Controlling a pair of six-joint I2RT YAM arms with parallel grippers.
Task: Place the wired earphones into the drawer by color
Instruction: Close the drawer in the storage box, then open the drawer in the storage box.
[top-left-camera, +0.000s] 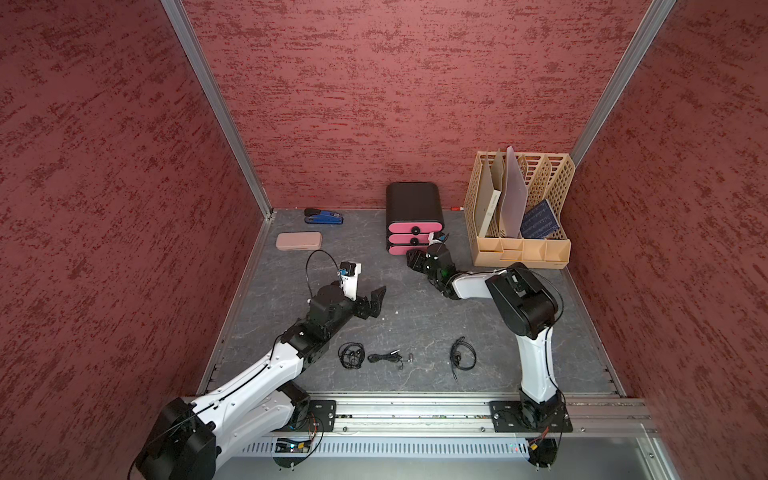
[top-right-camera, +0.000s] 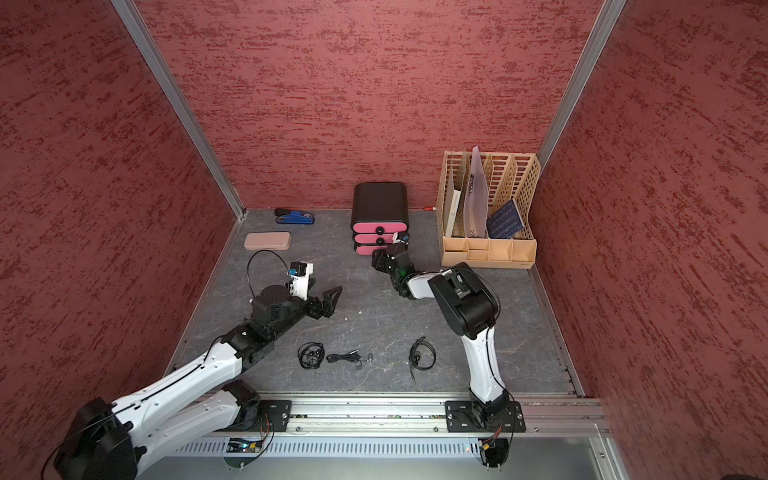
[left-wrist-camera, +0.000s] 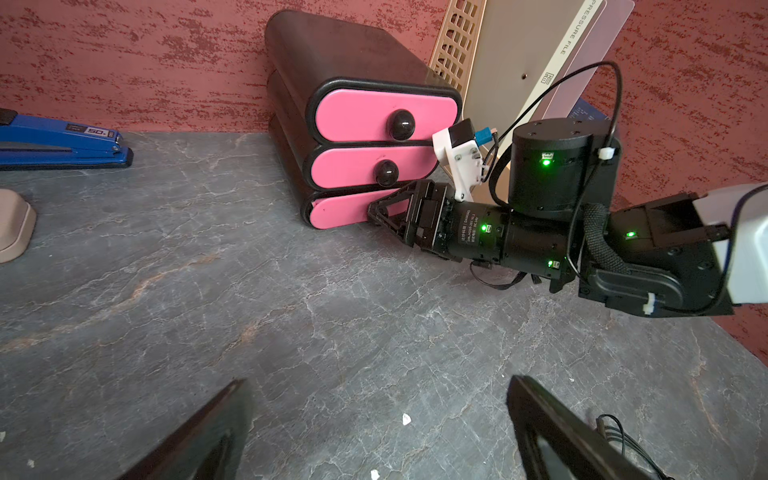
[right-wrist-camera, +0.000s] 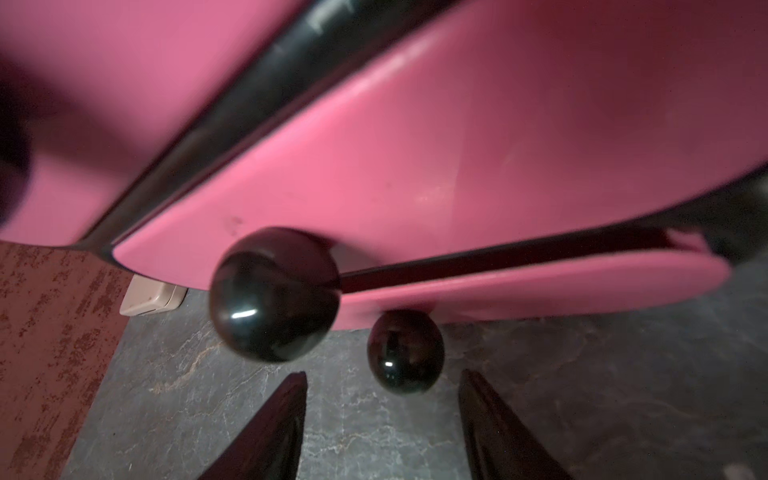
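Grey, marble-veined tabletop runs between red textured walls. Three sets of black earphones lie on it in a loose row, well in front of the drawer unit (top-left-camera: 414, 208) and near the front rail. The coiled set (top-left-camera: 351, 355) lies off to the unit's left. The stretched-out set (top-left-camera: 388, 357) is just beside it, almost straight in front of the unit. The looped set (top-left-camera: 462, 355) lies apart from both, off to the unit's right. Nothing touches any of them.

That unit is a black case with three pink drawer fronts, each with a round black knob, and it stands against the back wall. The right hand (right-wrist-camera: 382, 374) reaches low at the unit's front, level with the bottom drawer. Its jaws are partly open, and the bottom knob (right-wrist-camera: 405, 351) sits just inside the fingertips (right-wrist-camera: 291, 399) with a gap on either side, so it grips nothing.

The left hand (top-left-camera: 377, 300) hovers over bare tabletop in front of the unit and to its left, between the unit and the coiled set. Its jaws are spread wide and empty.

A beige file rack (top-left-camera: 519, 249) holding folders stands just right of the unit. A blue stapler (top-left-camera: 324, 216) lies by the back wall to the unit's left. A pale pink case (top-left-camera: 299, 241) lies a little in front of the stapler.
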